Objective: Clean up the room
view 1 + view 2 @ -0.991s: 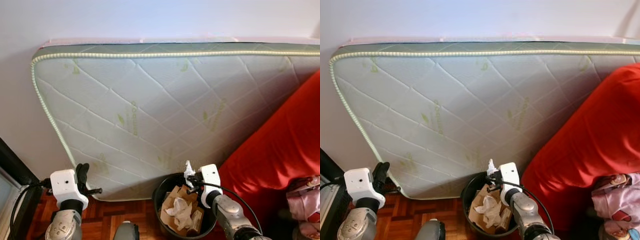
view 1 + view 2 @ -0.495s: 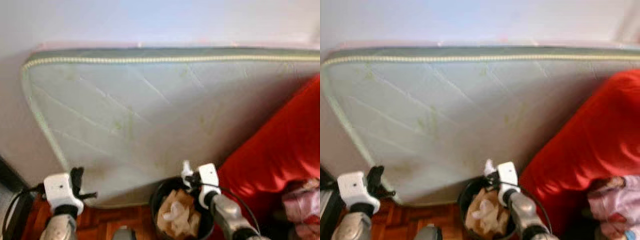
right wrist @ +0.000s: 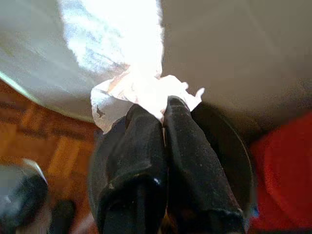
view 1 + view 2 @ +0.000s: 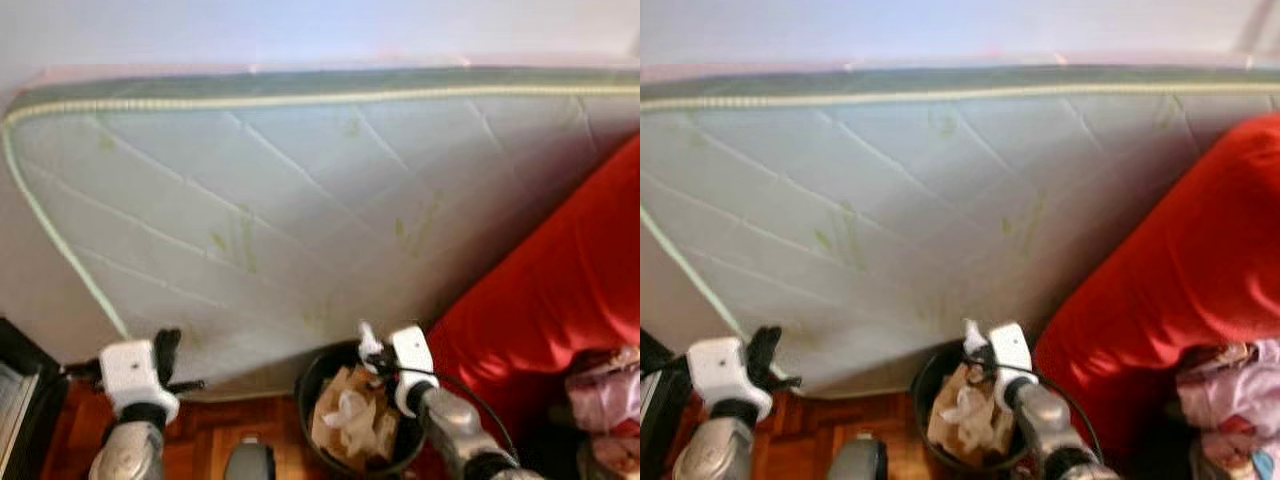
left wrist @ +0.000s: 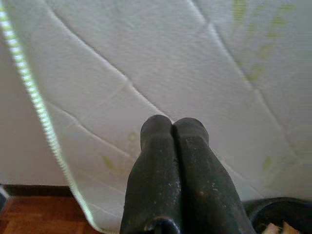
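Right gripper fingers clamp a crumpled tissue above the bin, at its 12 o'clock rim. Light, soft, compressible; pinch the bulk. Left gripper fingers together, idle.

One quilted white mattress with green piping leans against the wall. One black waste bin stands on the parquet, holding several crumpled papers and cardboard scraps, too jumbled to count. One red cover lies beside it. One pink bundle of cloth sits at the edge. Two grippers show: the left gripper and the right gripper, which pinches one crumpled white tissue.
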{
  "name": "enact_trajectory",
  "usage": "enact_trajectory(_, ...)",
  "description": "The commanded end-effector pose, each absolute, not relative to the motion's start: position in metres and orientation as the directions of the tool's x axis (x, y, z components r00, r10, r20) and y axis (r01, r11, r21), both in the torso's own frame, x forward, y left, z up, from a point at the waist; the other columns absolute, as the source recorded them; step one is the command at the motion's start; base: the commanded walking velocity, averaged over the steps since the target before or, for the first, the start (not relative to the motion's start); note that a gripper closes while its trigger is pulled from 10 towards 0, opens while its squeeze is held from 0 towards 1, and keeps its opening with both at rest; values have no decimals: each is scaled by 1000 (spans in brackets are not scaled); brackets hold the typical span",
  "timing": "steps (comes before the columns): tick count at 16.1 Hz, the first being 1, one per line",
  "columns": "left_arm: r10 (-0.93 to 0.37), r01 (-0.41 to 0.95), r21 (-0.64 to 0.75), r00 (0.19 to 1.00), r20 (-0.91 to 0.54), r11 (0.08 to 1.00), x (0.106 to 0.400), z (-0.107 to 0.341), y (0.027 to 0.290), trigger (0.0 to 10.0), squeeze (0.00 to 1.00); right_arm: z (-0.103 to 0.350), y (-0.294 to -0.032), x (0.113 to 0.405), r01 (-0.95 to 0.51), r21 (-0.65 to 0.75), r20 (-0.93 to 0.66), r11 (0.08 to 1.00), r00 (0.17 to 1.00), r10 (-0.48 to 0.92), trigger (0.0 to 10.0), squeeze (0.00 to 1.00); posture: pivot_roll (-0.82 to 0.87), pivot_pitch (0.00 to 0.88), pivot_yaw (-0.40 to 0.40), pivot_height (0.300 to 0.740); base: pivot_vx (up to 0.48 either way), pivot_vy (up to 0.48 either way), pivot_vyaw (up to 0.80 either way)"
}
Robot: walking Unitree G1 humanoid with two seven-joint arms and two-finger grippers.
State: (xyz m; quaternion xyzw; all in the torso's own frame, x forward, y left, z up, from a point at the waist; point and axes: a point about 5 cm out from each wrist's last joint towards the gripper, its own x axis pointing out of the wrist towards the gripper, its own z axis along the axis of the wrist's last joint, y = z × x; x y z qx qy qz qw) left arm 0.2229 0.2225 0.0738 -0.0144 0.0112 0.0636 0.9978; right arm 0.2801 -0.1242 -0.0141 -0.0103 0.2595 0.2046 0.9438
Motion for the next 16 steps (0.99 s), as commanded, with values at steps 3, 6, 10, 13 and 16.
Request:
enact_trajectory(3,100,-101,-30,995,-28,994,225,77,220,10000,0,-15,-118,281,-364,95,-522,926,774,358,10000,0,242,153,-79,641,0,0,0)
enact_trajectory(6,99,-100,-24,995,-19,995,225,82,221,10000,0,-15,-117,284,-310,107,-544,945,777,316,10000,0,270,191,-85,641,0,0,0)
enact_trajectory(10,102,-102,-24,995,2,995,224,92,220,10000,0,-11,-119,291,-228,117,-549,967,796,254,10000,0,288,253,-87,641,0,0,0)
enact_trajectory(13,113,-113,-29,993,15,993,219,100,219,10000,0,-9,-119,294,-204,114,-565,972,792,233,10000,0,306,300,-96,641,0,0,0)
enact_trajectory(16,116,-116,-28,993,17,993,213,106,216,10000,0,-7,-112,296,-245,130,-556,961,784,276,10000,0,318,337,-101,641,0,0,0)
